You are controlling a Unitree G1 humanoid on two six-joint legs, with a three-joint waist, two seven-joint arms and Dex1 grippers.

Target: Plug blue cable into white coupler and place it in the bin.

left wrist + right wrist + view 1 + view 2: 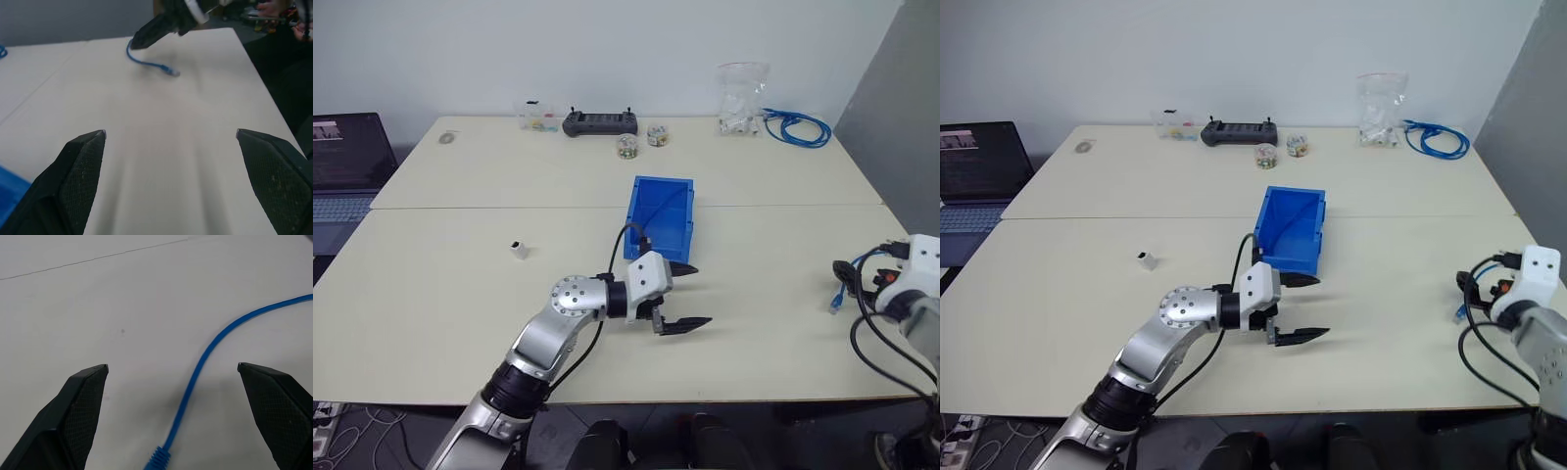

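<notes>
In the head views, the left gripper hung released and empty over the cream table, just in front of the bright-blue open-topped plastic bin; one tiny white plastic coupler lay well apart on the robot's left, and one short light-blue cable lay near the right table edge beside the right arm. The count was one bin, one coupler, one loose cable, plus one coiled blue cable bundle and one clear bag at the far edge. In the left wrist view, the black fingers stood wide apart, facing the cable's clear plug. In the right wrist view, the right gripper was likewise released, with the cable running between its fingers. For a sound pickup, the right gripper should probably close just behind the plug boot, leaving the plug exposed for insertion.
</notes>
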